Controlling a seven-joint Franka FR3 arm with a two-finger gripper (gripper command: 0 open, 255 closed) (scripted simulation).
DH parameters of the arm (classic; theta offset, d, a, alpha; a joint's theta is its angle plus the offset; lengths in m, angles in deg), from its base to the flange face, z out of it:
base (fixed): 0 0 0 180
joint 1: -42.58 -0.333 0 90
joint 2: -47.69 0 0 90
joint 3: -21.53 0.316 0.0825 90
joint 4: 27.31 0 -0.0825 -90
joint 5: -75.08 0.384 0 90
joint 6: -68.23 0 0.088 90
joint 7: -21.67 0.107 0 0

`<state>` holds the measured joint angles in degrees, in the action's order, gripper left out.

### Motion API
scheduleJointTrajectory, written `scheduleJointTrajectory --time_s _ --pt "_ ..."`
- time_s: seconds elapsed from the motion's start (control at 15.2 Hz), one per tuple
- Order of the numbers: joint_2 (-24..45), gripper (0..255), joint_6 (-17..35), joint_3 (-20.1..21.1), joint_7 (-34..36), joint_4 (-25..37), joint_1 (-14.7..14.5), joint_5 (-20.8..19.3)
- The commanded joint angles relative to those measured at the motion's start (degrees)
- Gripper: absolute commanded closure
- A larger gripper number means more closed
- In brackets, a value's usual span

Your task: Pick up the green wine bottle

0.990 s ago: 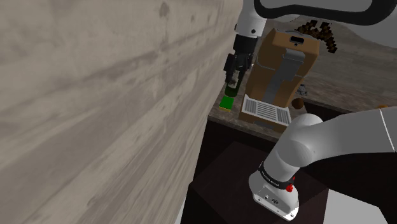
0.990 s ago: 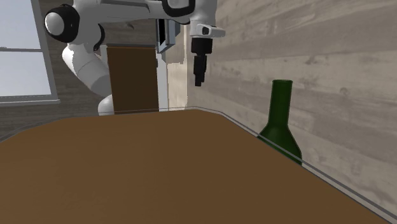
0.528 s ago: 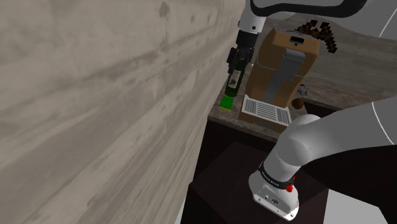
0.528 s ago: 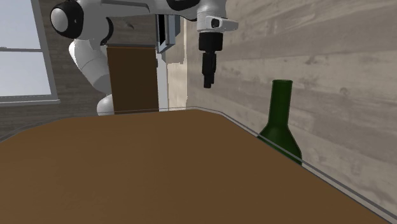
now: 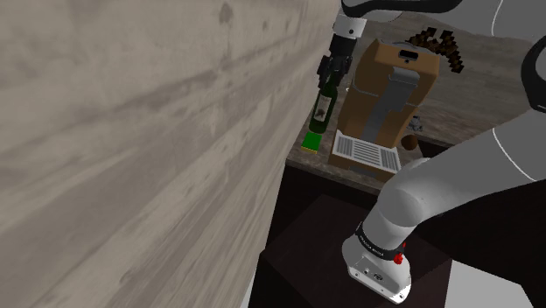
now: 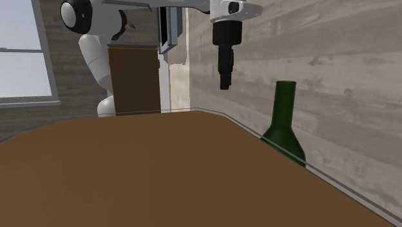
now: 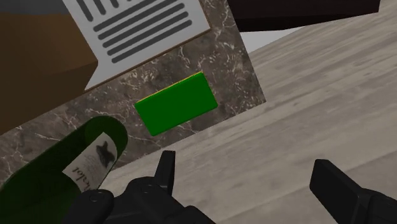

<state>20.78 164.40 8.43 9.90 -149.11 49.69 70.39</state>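
Sliding toward 3 o'clock in the second exterior view over the last second, the black two-finger gripper (image 6: 225,82) has closed much of the gap to the dark green wine bottle with a white label (image 6: 284,121). It now hangs above and short of it, with the bottle at about 4 o'clock from the fingertips. From the shoulder view the gripper (image 5: 330,74) sits just over the bottle's top, and the bottle (image 5: 323,107) stands upright at its 6 o'clock on the grey marbled counter (image 5: 350,171), close against the pale wood-plank wall (image 5: 149,149). A flat bright green block (image 5: 312,141) lies at the bottle's 7 o'clock. A brown box-shaped machine with a white slatted tray (image 5: 389,87) stands at its 3 o'clock.

On the wrist view the fingers (image 7: 167,167) are spread wide with nothing between them. The bottle (image 7: 57,181) lies outside the pair, beside one finger.

I judge this to be the approach, with the grasp not yet begun. Next I would need to shift sideways until the neck sits between the fingers, lower, then close. The wall stands close, so I would keep the outer finger off it.
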Motion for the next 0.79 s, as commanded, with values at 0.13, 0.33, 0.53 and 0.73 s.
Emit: scheduleJointTrajectory --time_s 0.13,0.33,0.53,0.73 --pt "5.62 0 1.01 -3.47 -3.81 6.14 1.08 -0.52" --pt "10.22 0 1.66 -5.98 -6.64 11.16 1.78 -0.11" --pt "15.15 0 1.96 -8.47 -9.62 16.75 2.58 0.96" --pt "20.50 0 1.83 -10.91 -12.76 23.02 3.60 2.76"
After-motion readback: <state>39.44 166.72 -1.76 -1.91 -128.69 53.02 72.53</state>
